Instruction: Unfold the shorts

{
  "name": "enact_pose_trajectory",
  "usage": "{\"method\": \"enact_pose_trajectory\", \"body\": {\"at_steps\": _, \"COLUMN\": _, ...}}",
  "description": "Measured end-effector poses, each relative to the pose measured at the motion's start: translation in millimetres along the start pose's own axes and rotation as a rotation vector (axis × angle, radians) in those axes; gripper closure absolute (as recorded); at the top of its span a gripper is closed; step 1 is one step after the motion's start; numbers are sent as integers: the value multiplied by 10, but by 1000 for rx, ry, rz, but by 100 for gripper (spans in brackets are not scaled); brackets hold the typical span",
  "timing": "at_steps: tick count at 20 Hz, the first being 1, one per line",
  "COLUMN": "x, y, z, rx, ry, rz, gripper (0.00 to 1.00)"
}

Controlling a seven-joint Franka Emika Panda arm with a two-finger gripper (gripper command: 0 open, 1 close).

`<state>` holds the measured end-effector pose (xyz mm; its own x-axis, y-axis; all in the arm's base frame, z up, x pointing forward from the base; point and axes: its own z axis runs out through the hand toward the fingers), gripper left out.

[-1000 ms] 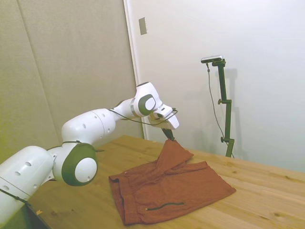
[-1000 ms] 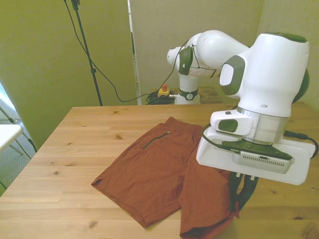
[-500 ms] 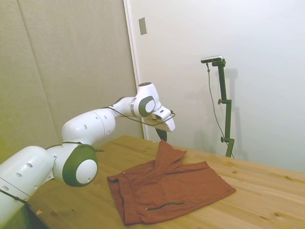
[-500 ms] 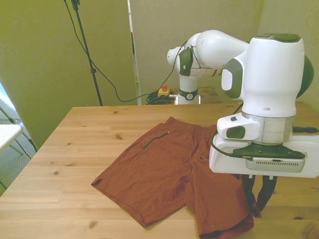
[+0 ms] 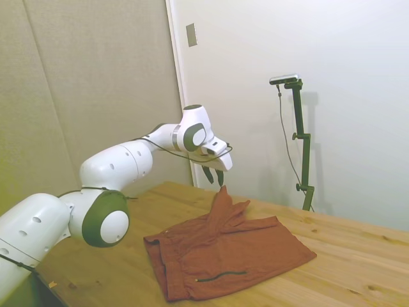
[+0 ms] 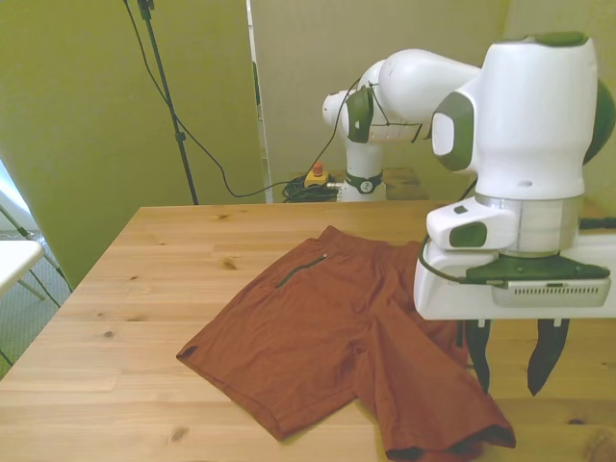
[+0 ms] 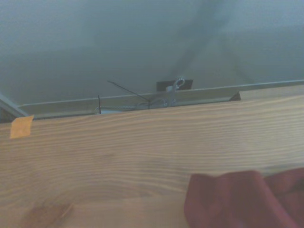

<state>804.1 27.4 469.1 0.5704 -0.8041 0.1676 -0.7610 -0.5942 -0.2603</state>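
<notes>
Front view: the gripper (image 6: 510, 358) hangs at the lower right of the frame with its two dark fingers (image 6: 478, 354) spread apart, grasping nothing. The shorts (image 6: 332, 342) lie spread on the table (image 6: 144, 289) in the lower middle, one leg reaching toward the lower left, the other running to the bottom edge just below the gripper. A dark pocket slit shows near the waistband at frame centre. In the side view the gripper (image 5: 215, 175) sits above a raised peak of cloth at frame centre. The wrist view catches a red corner of cloth (image 7: 247, 199) on wood grain, lower right.
</notes>
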Motion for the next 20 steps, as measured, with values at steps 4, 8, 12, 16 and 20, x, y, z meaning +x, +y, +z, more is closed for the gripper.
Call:
{"method": "enact_pose_trajectory", "body": {"at_steps": 4, "x": -88, "y": 31, "z": -285, "rx": -54, "ry": -40, "rz": -12, "gripper": 0}}
{"method": "enact_pose_trajectory", "body": {"at_steps": 8, "x": -133, "y": 82, "z": -448, "rx": -94, "ry": -70, "rz": -46, "gripper": 0}}
{"method": "enact_pose_trajectory", "body": {"at_steps": 12, "x": -169, "y": 127, "z": -608, "rx": -123, "ry": -95, "rz": -79, "gripper": 0}}
{"method": "enact_pose_trajectory", "body": {"at_steps": 16, "x": -208, "y": 159, "z": -836, "rx": -137, "ry": -108, "rz": -105, "gripper": 0}}
{"method": "enact_pose_trajectory", "body": {"at_steps": 20, "x": -248, "y": 212, "z": -1221, "rx": -142, "ry": -115, "rz": -120, "gripper": 0}}
